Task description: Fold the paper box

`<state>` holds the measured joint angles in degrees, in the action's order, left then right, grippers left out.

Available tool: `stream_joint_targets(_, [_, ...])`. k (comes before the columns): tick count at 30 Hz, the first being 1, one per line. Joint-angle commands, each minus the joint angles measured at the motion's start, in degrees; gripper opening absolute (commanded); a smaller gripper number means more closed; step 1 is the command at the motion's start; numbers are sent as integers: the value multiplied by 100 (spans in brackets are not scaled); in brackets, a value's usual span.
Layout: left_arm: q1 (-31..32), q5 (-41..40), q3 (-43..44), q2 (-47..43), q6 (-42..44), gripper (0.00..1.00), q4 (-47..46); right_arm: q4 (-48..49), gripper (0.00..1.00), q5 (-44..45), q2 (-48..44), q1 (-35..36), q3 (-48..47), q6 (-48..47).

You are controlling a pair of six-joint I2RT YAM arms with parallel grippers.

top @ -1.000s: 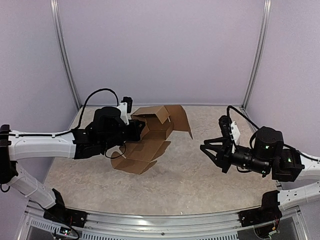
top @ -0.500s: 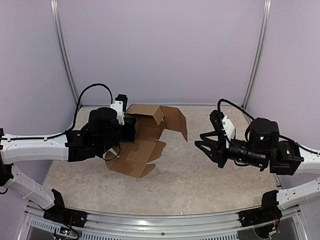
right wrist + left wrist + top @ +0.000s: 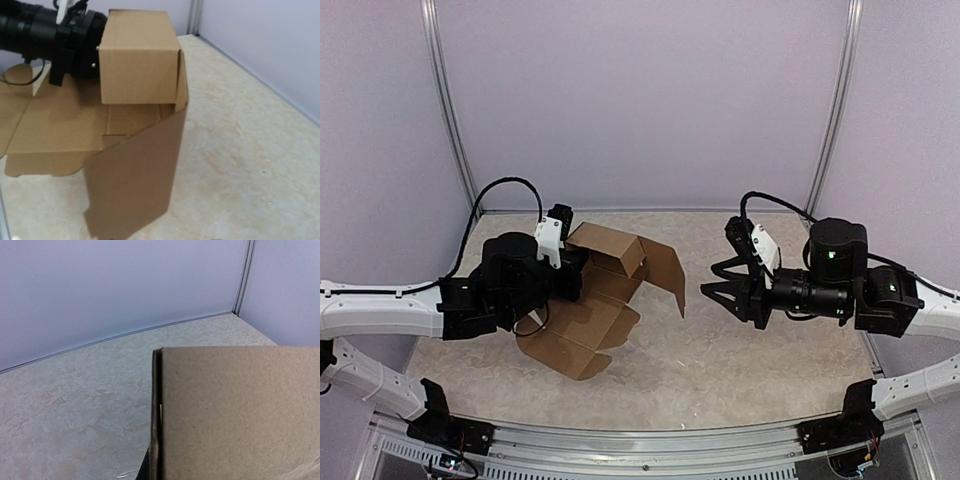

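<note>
Paper box is pinched in left tool, near spread right tool.

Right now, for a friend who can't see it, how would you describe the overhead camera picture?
Two robot arms work at a marbled table: the left gripper is shut on a half-folded brown cardboard box. From the right, the right gripper points at the box with open jaws, close but not touching. Pale walls surround the table.

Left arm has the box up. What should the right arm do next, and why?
Probably ease the right gripper, jaws open, leftward onto the hanging flap: it droops unfolded off the paper box that the left gripper holds raised.
</note>
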<state>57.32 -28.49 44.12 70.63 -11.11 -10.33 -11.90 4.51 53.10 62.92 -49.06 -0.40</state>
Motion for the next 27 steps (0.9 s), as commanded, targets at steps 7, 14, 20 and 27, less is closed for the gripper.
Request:
stream_joint_targets(7, [148, 54, -62, -138, 253, 0, -206, 109, 48, -865, 486, -121, -192, 26])
stream_joint_targets(14, [238, -42, -57, -107, 319, 0, -248, 360, 49, -955, 764, -128, -237, 31])
stream_joint_targets(20, [334, -126, -11, -59, 345, 0, -276, 572, 43, -920, 1023, -130, -342, 30])
stream_joint_targets(27, [501, -306, 65, 14, 375, 0, -303, 786, 41, -882, 1315, -130, -493, 212])
